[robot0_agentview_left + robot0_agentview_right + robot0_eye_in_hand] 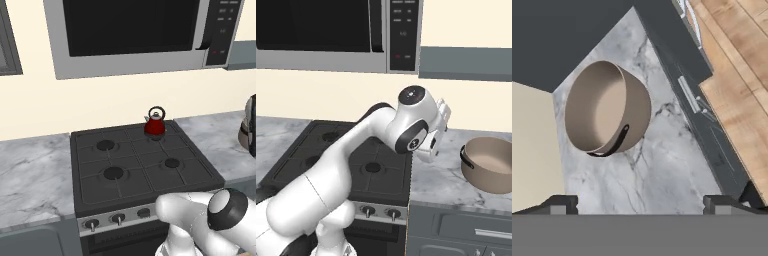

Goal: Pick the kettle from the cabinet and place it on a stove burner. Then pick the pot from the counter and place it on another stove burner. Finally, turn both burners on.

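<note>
The red kettle [155,125] is seated on the rear right burner [156,135] of the cooktop [90,165]. The beige pot [492,164] is on the marble counter [441,182], not yet grasped. The gripper [640,202] is held above the counter, jaws apart and empty. Pot transfer and burner ignition are judged outstanding.

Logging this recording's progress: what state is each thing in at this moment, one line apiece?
kettle: upright on the back right burner of the cooktop, free of the hand.
pot: upright on the counter right of the cooktop, empty, untouched.
hand: open, empty, above the counter, aimed toward the pot.
knobs: off, no burner lit.
microwave: door shut.
</note>
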{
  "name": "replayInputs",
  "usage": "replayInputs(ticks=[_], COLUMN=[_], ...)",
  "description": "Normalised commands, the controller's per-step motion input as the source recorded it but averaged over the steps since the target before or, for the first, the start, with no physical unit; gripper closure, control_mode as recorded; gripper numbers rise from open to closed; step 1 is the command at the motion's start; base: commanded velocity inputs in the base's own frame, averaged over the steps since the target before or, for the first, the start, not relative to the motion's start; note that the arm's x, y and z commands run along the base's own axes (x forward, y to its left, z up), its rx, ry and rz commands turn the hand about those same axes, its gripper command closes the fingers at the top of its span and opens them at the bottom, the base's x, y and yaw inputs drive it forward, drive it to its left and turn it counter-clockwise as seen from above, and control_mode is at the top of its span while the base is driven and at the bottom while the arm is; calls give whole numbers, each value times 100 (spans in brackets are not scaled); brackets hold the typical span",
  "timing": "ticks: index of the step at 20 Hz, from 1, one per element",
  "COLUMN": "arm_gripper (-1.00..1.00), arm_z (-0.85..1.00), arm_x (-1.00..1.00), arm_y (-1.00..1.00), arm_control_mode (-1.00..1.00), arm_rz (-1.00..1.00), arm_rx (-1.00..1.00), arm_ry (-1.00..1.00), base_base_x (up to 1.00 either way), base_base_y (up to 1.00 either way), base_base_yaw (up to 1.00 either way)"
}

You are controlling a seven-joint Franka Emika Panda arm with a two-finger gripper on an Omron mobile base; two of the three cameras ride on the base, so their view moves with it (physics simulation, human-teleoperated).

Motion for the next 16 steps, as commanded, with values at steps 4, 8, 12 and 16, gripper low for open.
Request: replayInputs(ticks=[4, 8, 12, 16], arm_gripper=[-100, -100, -100, -100], arm_z=[-12, -15, -16, -16], arm_x=[32, 29, 5, 0], arm_y=[-21, -20, -29, -28], arm_control_mode=[-100, -100, -100, -100], arm_rz=[-6, -16, -18, -17], arm_rx=[0, 0, 0, 0], arm_ry=[0, 0, 0, 0], base_base_x=[0, 0, 0, 0], base_base_y=[0, 0, 0, 0], base_base_yaw=[0, 0, 0, 0])
